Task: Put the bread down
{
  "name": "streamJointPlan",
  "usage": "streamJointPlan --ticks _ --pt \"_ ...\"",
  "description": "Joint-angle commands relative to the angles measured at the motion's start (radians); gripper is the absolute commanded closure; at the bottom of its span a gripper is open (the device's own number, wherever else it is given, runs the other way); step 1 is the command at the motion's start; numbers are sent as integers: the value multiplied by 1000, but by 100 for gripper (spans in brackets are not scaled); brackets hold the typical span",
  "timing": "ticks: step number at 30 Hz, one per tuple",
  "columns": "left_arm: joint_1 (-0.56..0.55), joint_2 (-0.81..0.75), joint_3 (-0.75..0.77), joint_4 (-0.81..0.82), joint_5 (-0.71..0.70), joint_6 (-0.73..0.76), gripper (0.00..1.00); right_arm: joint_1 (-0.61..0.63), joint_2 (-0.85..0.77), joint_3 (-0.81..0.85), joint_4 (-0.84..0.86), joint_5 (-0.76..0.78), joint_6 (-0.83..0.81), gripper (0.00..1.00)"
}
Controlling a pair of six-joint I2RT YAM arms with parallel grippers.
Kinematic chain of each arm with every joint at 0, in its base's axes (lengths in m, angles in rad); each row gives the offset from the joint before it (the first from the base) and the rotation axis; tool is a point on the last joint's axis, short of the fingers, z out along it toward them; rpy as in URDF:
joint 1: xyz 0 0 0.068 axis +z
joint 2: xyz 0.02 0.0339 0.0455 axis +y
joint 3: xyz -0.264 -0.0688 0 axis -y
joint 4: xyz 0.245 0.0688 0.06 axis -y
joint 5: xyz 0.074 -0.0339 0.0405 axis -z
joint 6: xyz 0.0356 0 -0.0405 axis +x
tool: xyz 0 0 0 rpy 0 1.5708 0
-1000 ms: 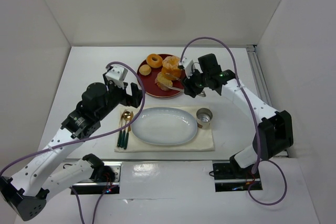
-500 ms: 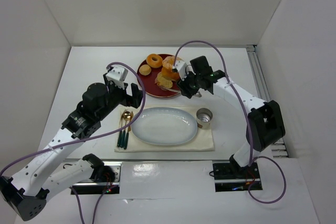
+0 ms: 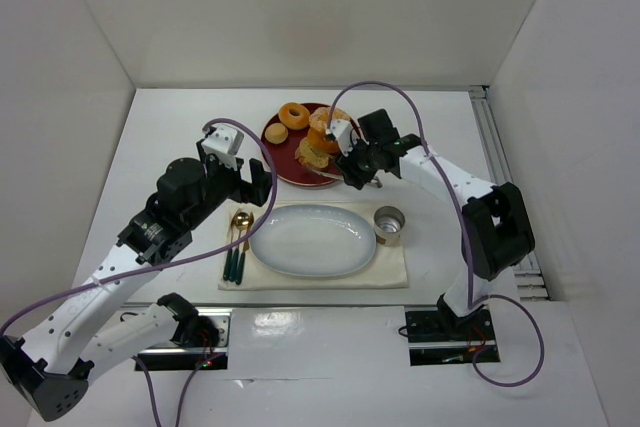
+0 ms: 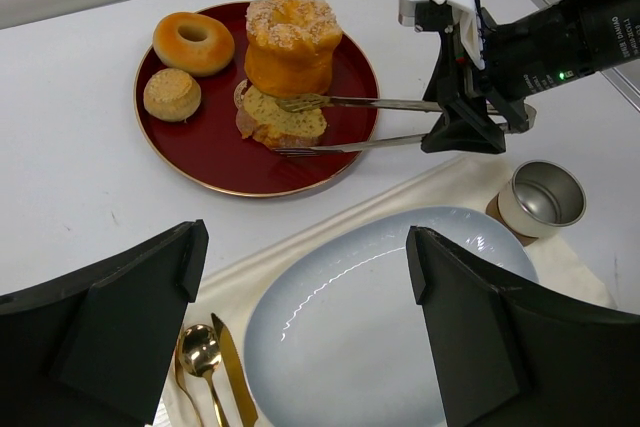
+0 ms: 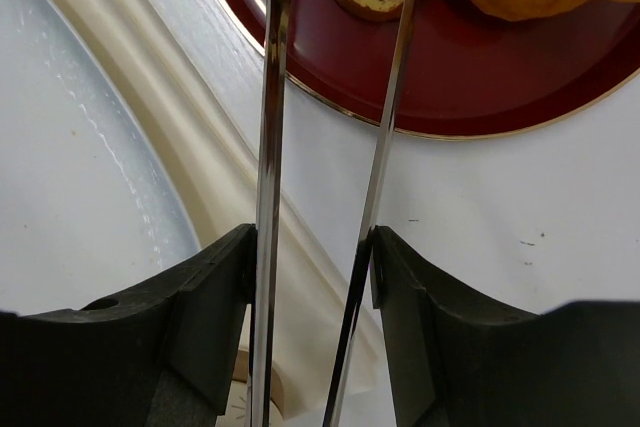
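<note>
My right gripper [image 5: 310,282] clamped narrow on tongs [image 4: 380,102]; tines straddled the bread [image 4: 285,125], 6 o'clock of the pastry [image 4: 293,42], presumably for a clean lift; left gripper [image 4: 305,247] wide, empty.

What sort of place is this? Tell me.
Probably a robot test cell staged for dining: white walls, oval plate and cutlery on a mat, red plate of pastries.

Tongs [image 4: 370,102] — bread [image 4: 193,42] on red plate [image 4: 200,152]
</note>
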Motion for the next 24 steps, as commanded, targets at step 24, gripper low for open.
streamJointPlan --ticks 24 --pt "-5 -6 -2 61 -8 22 0 79 8 44 1 212 -56 42"
